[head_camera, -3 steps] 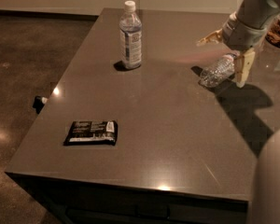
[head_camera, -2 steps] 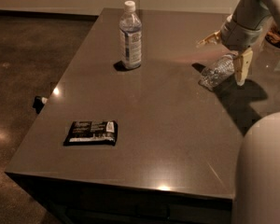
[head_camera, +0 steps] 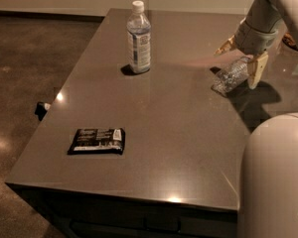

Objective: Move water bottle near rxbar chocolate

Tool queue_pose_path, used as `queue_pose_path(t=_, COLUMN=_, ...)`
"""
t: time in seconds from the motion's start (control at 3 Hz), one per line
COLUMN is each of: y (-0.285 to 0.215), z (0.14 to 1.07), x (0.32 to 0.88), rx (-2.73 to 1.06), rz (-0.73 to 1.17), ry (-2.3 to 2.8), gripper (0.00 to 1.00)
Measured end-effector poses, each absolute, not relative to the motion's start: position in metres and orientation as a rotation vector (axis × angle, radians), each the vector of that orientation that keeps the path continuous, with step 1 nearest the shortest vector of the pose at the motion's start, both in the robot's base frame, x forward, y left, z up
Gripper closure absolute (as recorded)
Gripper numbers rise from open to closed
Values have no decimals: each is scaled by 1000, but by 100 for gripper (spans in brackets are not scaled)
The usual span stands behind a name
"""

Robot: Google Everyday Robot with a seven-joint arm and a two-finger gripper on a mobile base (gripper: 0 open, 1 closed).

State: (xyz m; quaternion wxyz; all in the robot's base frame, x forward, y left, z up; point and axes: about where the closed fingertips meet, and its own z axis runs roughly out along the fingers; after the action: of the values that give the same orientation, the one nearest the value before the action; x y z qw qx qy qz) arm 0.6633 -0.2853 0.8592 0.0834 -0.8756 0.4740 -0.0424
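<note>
Pincer [head_camera: 240, 58], fingers spread, straddles the crinkled clear plastic bottle [head_camera: 231, 76] lying slantwise; the flat black-wrapped bar [head_camera: 97, 140] sits well apart, nearer the front edge.

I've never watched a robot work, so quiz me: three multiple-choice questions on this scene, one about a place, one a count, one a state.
1. Where does the rxbar chocolate lie on the table?
A. by the near edge, on the picture's left
B. against the tall bottle
C. under the gripper

2. How many bottles are on the table?
A. one
B. two
C. three

3. How is the water bottle placed?
A. upright
B. lying on its side
C. standing on its cap

Answers:
1 A: it lies alone, far from both bottles.
2 B: the tall bottle and the crinkled one.
3 B: it lies flat at the far right, the gripper over it with its fingers spread either side.
</note>
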Motion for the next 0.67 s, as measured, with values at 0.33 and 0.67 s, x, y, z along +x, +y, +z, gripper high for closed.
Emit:
queue_pose_path(t=0.33, y=-284, z=862, x=663, rx=-2621, rz=-133, ry=1417, gripper=40)
queue_pose_path(t=0.67, y=-278, z=869, x=658, rx=-2613, rz=-138, ry=1417, gripper=64)
